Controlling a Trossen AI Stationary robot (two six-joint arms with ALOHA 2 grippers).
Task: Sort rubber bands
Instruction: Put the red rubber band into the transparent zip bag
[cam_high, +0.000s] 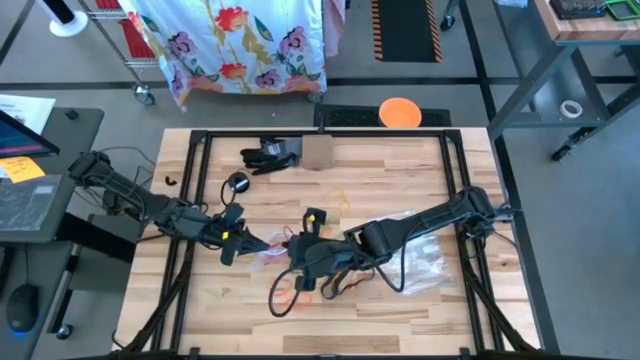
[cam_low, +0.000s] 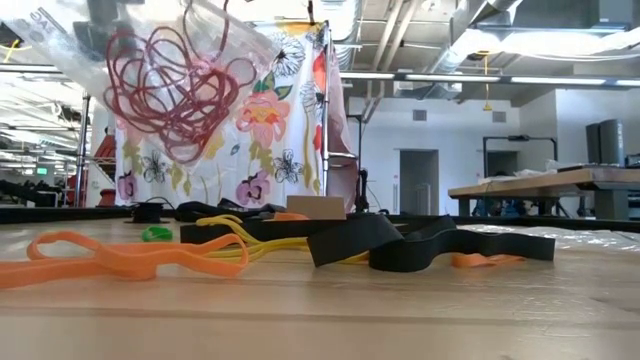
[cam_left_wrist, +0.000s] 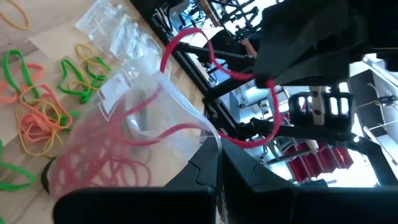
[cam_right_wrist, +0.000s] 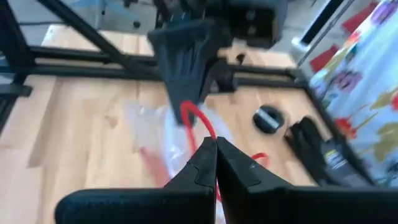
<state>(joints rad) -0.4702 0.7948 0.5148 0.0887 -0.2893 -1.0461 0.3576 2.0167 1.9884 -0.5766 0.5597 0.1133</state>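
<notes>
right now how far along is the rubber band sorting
Partly done. Many red rubber bands already sit in the clear zip bag, held up by the shut left gripper. The shut right gripper pinches another red band at its mouth. Orange, yellow, green and black bands remain loose.

A: What lies on the pale wooden surface (cam_high: 400, 165)?
B: A brown cardboard box (cam_high: 316, 152) at the far edge, beside a black glove (cam_high: 268, 154).
A: Beyond it?
B: A round orange disc (cam_high: 400, 112) on the floor, and a floral cloth (cam_high: 235, 40).
</notes>
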